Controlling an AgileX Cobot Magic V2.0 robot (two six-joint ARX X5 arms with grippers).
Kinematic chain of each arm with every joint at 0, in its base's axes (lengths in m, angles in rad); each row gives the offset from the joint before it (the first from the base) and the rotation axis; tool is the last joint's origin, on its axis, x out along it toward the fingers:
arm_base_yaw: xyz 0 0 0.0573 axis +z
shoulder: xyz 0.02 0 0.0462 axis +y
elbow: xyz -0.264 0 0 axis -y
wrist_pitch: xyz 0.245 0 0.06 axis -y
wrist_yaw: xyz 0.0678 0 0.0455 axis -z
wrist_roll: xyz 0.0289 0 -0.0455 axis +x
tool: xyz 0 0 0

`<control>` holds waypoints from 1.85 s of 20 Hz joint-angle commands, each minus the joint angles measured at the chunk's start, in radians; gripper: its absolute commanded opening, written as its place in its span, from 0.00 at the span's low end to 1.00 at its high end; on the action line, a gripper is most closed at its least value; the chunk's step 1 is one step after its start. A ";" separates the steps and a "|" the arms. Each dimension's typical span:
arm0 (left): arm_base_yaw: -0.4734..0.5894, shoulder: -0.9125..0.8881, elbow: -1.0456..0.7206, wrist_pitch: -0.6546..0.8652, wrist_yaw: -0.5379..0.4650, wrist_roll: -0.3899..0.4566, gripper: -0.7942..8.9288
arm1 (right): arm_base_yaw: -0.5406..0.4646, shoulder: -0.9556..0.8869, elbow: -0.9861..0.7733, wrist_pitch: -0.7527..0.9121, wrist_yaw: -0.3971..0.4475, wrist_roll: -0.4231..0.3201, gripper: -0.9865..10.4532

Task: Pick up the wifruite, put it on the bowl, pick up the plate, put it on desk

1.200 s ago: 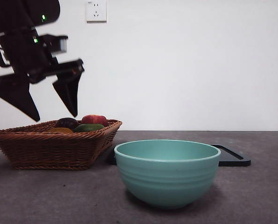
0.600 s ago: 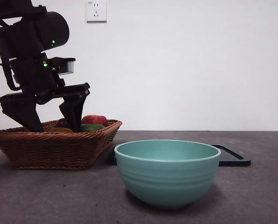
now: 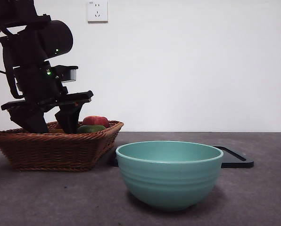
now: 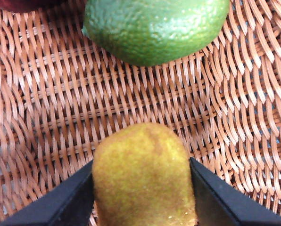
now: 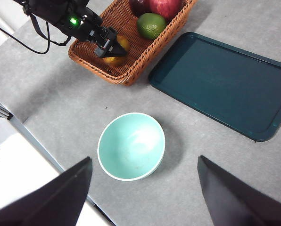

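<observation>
Your left gripper [image 4: 143, 188] sits down in the wicker basket [image 3: 55, 148] with its jaws clamped on the kiwifruit [image 4: 143, 176] for a lift toward the teal bowl [image 3: 169, 174] on the desk [image 3: 263, 197].

Teal bowl [image 5: 131, 146] on desk [image 5: 216, 165], wicker basket [image 5: 126, 35], dark tray [image 5: 225, 80]

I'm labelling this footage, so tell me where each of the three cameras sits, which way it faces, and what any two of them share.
Front view: low, level across the desk; teal bowl near, wicker basket behind, left gripper reaching into it.
Left wrist view: on the left arm, looking down into the basket; its jaws grip a brownish-yellow fruit.
Right wrist view: high, looking down at bowl, basket and dark tray; the right gripper open.
Shared: front and right wrist views both show the left gripper in the basket.
</observation>
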 commanded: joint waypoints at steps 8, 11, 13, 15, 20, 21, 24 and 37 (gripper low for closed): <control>-0.029 -0.206 0.021 -0.062 0.052 -0.003 0.30 | 0.005 0.007 0.018 0.006 0.000 0.007 0.40; -0.079 -0.341 0.021 -0.151 0.148 -0.002 0.30 | 0.005 0.008 0.018 0.006 0.001 0.007 0.40; -0.136 -0.392 0.021 -0.183 0.183 -0.003 0.30 | 0.005 0.008 0.018 0.007 0.001 0.007 0.40; -0.205 -0.408 0.021 -0.205 0.190 -0.003 0.30 | 0.005 0.008 0.018 0.007 0.001 0.007 0.40; -0.399 -0.339 0.021 -0.167 0.188 -0.003 0.30 | 0.005 0.007 0.018 0.006 0.001 0.007 0.40; -0.423 -0.312 0.021 -0.153 0.187 -0.003 0.30 | 0.005 0.007 0.018 0.006 0.001 0.007 0.40; -0.481 -0.217 0.021 -0.106 0.184 -0.003 0.30 | 0.005 0.007 0.018 0.006 0.001 0.007 0.40; -0.584 0.032 0.021 0.039 0.094 0.009 0.30 | 0.005 0.008 0.018 0.006 0.001 0.007 0.40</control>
